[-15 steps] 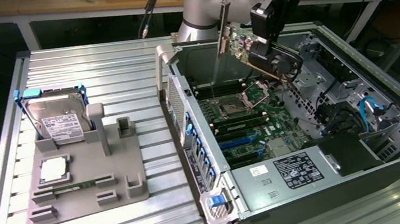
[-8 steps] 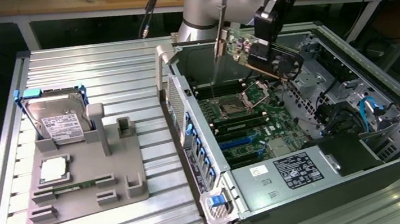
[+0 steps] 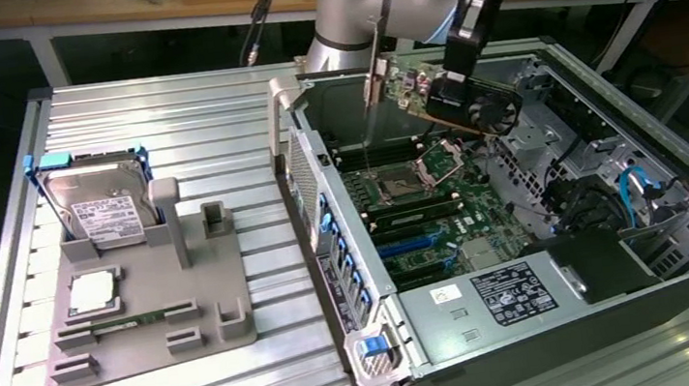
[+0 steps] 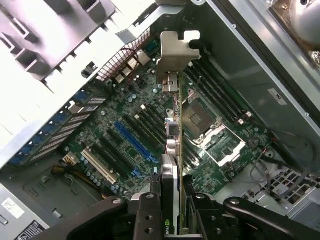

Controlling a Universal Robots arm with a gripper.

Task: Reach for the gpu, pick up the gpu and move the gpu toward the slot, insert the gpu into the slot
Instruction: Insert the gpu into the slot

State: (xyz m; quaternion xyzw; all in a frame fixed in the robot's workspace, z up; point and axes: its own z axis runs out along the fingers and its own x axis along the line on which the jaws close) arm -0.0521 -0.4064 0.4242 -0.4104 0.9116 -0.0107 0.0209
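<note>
Standing upright at nine o'clock in the exterior view: silver labelled hard drive [image 3: 107,218] in grey plastic holder [image 3: 201,297] | centre: green motherboard [image 3: 431,212] in open metal case [image 3: 571,352] | one o'clock: black gripper [image 4: 172,206] clamped on thin green gpu card [image 3: 470,101], above motherboard, not inserted.

bright o/h light, glare on table [image 4: 22,100], case [image 3: 300,174] interior shadowed.
</note>
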